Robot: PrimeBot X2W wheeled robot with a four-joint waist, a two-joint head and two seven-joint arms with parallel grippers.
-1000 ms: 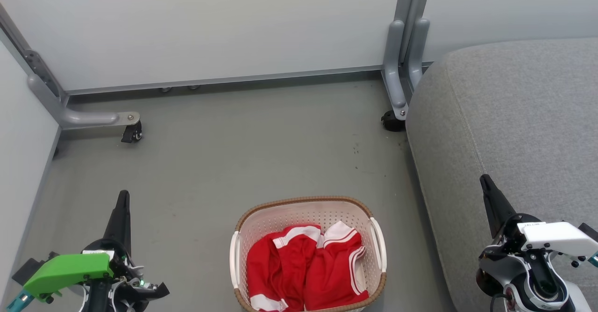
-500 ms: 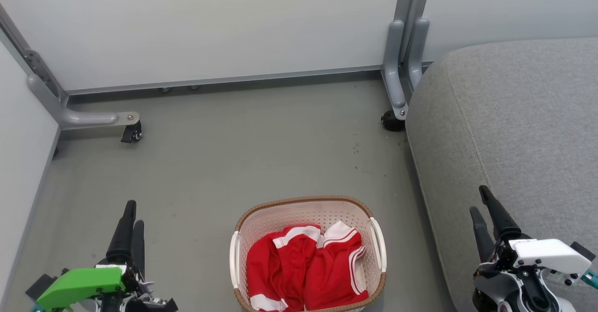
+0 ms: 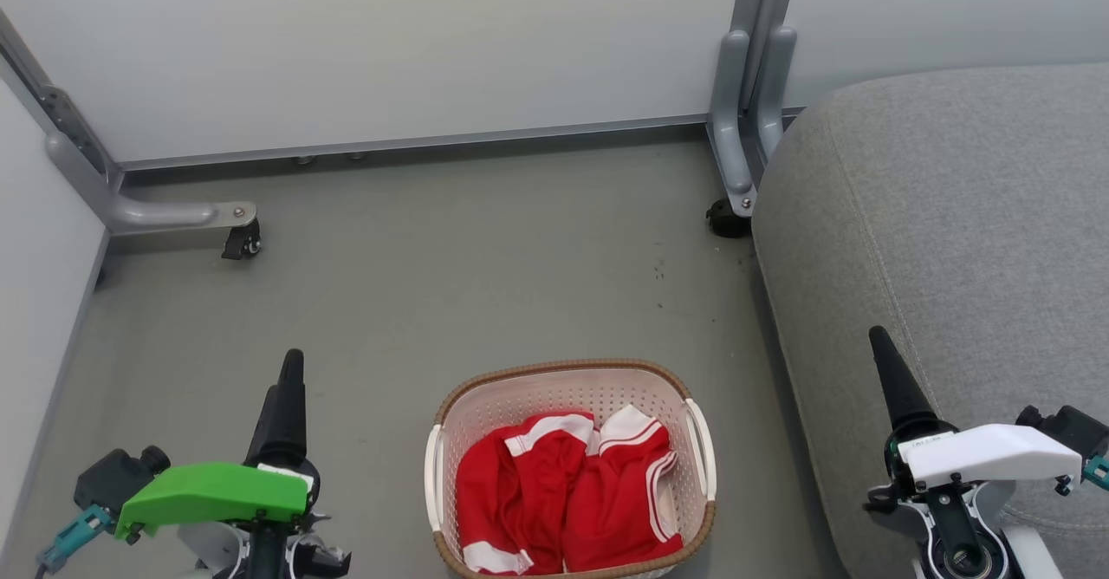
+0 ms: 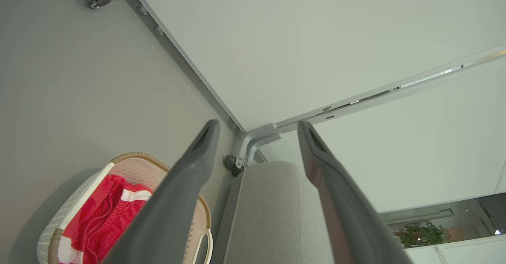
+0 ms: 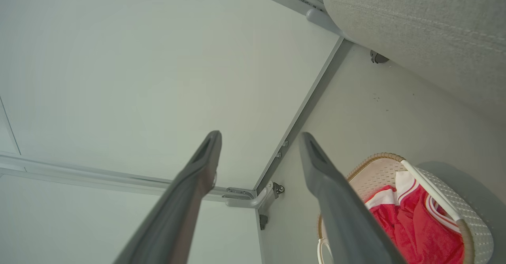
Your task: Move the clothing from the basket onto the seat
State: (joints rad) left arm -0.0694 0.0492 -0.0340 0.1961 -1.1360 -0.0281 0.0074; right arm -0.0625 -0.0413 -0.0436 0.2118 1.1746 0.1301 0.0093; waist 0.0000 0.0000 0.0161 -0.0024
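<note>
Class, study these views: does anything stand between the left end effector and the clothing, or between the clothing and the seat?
Nothing visible does. Bare floor lies between the left end effector and the basket; the clothing lies uncovered inside. Only the basket's own wall separates it from the seat alongside.

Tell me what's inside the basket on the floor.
Crumpled red clothing with white bands lies in the basket, against its near end. Its floor beneath the fabric is covered, so anything under there can't be seen.

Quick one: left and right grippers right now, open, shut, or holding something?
Left gripper: open, holding nothing.
Right gripper: open, holding nothing.
</note>
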